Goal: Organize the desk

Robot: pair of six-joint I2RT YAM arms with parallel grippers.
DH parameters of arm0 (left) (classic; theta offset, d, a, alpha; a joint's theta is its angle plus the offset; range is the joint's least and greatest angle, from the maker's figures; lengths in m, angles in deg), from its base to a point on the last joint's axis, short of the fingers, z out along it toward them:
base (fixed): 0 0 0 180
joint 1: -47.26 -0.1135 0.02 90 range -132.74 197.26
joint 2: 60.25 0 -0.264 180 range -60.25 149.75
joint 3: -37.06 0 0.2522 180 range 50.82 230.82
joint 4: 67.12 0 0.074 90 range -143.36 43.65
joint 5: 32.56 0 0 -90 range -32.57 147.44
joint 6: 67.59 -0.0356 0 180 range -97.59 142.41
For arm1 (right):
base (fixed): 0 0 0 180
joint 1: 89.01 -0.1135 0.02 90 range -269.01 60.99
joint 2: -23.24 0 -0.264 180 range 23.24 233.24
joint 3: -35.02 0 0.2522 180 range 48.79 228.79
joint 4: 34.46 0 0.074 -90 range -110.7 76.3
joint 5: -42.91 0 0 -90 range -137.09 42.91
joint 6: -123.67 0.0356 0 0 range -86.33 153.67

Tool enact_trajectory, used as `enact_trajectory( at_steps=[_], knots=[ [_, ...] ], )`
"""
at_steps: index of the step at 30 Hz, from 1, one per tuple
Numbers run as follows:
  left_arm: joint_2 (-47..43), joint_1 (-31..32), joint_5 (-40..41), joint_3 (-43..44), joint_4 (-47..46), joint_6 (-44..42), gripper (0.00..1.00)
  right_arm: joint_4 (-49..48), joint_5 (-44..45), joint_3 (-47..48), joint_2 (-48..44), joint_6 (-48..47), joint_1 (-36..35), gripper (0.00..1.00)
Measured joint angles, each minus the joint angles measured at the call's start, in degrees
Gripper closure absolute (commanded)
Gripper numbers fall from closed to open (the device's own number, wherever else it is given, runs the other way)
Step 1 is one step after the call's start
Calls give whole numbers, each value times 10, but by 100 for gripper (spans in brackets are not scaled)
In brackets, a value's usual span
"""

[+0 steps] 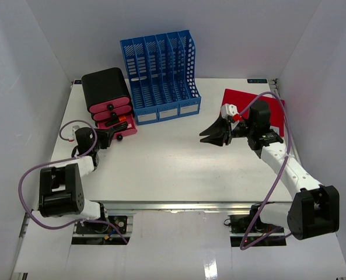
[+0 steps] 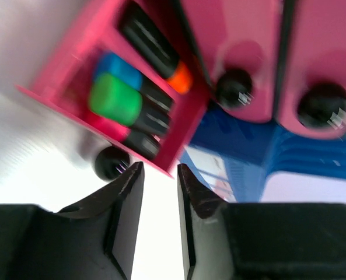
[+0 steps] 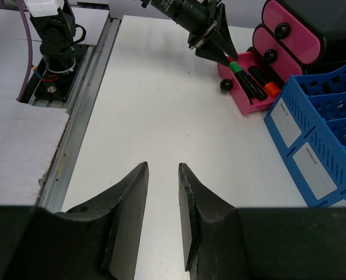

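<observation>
Desk (image 1: 173, 169): white tabletop with a metal rail at 6 o'clock in the top view; it fills the floor of the enclosure and carries everything else.
Desk handling: judged rigid, heavy and fixed. Do not grip it. Its smooth top probably lets light items slide when pushed.
File rack (image 1: 161, 76): blue, slotted, upright at 12 o'clock. It touches or nearly touches the drawer unit.
Drawer unit (image 1: 108, 102): black shell with pink drawer fronts, at 10 o'clock.
Red folder (image 1: 275, 100): flat at 2 o'clock, partly under the right arm.
Open drawer (image 2: 73, 93): the lowest one, pulled out toward 6 o'clock. Judged light plastic; take it by the knob or push on its front.
Right gripper (image 3: 163, 169): hovers over bare desk at 2 o'clock. Jaws stand narrowly apart, with nothing between them.
Left gripper (image 2: 160, 169): at 9 o'clock, just before the open drawer's front. Jaws show a narrow gap, with nothing between them.
Markers (image 2: 114, 96): green, blue and orange caps, lying side by side in the open drawer.
Drawer knob (image 2: 111, 162): black ball, just beside the left finger.
Obstruction: the rack crowds the unit's 3 o'clock side, so approach from 6 o'clock.
</observation>
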Motion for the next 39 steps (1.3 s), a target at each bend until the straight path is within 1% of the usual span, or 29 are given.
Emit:
enact_trajectory(
  at_steps=[4, 5, 8, 11, 16, 21, 25, 28, 30, 32, 34, 39],
  knots=[
    [-75, 0, -23, -32, 14, -7, 70, 0, 0, 0, 0, -1, 0, 66],
    [-91, 0, -26, -43, 16, -7, 73, 0, 0, 0, 0, -2, 0, 66],
    [-111, 0, -36, -76, 18, -4, 78, 0, 0, 0, 0, -2, 1, 66],
    [-92, 0, -49, -99, 16, -1, 83, 0, 0, 0, 1, -2, 2, 66],
    [-10, 0, -68, -102, -7, 0, 85, 1, 0, 0, 3, -2, 7, 66],
    [76, 0, -90, -89, -48, 3, 82, 0, 0, 0, 4, -3, 15, 66],
    [119, 0, -96, -64, -84, 9, 79, 1, 1, 0, 10, -3, 18, 66],
    [150, 0, -100, -51, -117, 16, 75, 5, 0, 0, 10, -3, 21, 66],
    [165, 0, -102, -44, -136, 22, 73, 5, 0, 0, 11, -4, 22, 66],
    [178, 0, -104, -36, -149, 27, 66, 5, 0, 0, 13, -5, 23, 66],
    [187, 0, -106, -28, -159, 32, 62, 6, 0, 0, 16, -5, 23, 67],
    [199, 0, -102, -2, -157, 30, 59, 9, 0, -1, 23, -8, 24, 67]
  ],
)
